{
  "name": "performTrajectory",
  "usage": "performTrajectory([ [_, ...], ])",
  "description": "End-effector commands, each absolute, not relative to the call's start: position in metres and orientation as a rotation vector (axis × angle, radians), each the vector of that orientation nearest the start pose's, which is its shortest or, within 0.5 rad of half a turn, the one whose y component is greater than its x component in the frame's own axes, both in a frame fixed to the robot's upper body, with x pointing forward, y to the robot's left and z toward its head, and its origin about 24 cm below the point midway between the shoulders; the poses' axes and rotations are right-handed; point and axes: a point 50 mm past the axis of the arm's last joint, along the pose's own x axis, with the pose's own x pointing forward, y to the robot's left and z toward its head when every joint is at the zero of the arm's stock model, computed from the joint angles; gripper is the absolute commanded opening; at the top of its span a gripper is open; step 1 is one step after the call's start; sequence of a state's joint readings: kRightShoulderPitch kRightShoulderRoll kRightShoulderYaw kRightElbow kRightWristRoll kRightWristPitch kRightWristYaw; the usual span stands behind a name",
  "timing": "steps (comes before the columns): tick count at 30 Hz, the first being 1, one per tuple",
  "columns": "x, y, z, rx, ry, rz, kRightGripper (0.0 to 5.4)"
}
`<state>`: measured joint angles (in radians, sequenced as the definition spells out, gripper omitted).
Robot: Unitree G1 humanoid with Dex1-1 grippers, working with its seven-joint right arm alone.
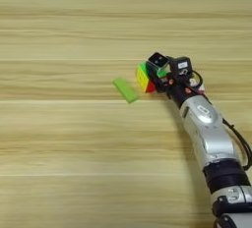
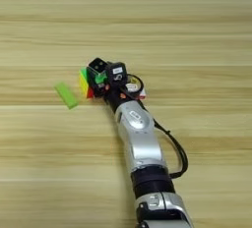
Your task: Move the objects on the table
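Note:
A green, yellow and red puzzle cube (image 1: 143,78) sits near the middle of the table (image 1: 59,163), slightly tilted. My right gripper (image 1: 161,71) reaches it from the lower right, its black fingers (image 2: 97,65) closed on the cube's right side and green top. Just left of the cube, and apart from it, a flat lime-green bar (image 1: 125,90) lies at a slant on the wood. The silver forearm (image 2: 139,133) runs down to the bottom edge.
A small thing with white, yellow and red patches (image 2: 136,90) peeks out from under the wrist, mostly hidden. A black cable (image 2: 174,148) loops along the forearm's right side. Bare wood stretches to the left, the far side and the front.

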<state>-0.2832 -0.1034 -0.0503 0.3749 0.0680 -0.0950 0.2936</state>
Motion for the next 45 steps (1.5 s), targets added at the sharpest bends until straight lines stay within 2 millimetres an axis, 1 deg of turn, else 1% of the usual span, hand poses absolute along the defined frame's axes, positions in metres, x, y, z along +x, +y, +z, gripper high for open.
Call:
performTrajectory([
  [1, 0.317, -0.147, 0.072, -0.039, -0.117, 0.312, 3.08],
  [6, 0.316, -0.145, 0.070, -0.042, -0.111, 0.323, 3.08],
  [8, 0.316, -0.145, 0.070, -0.042, -0.109, 0.319, 3.48],
  [15, 0.316, -0.145, 0.069, -0.044, -0.103, 0.317, 4.21],
  [19, 0.317, -0.145, 0.070, -0.046, -0.107, 0.312, 4.48],
  [21, 0.316, -0.146, 0.071, -0.044, -0.113, 0.309, 4.70],
  [28, 0.312, -0.151, 0.087, -0.029, -0.209, 0.268, 5.39],
  [34, 0.305, -0.159, 0.105, -0.037, -0.313, 0.219, 5.39],
  [38, 0.302, -0.169, 0.112, -0.036, -0.346, 0.173, 5.39],
  [43, 0.305, -0.197, 0.112, -0.010, -0.334, 0.017, 5.39],
  [45, 0.308, -0.201, 0.109, -0.012, -0.311, -0.007, 5.39],
])
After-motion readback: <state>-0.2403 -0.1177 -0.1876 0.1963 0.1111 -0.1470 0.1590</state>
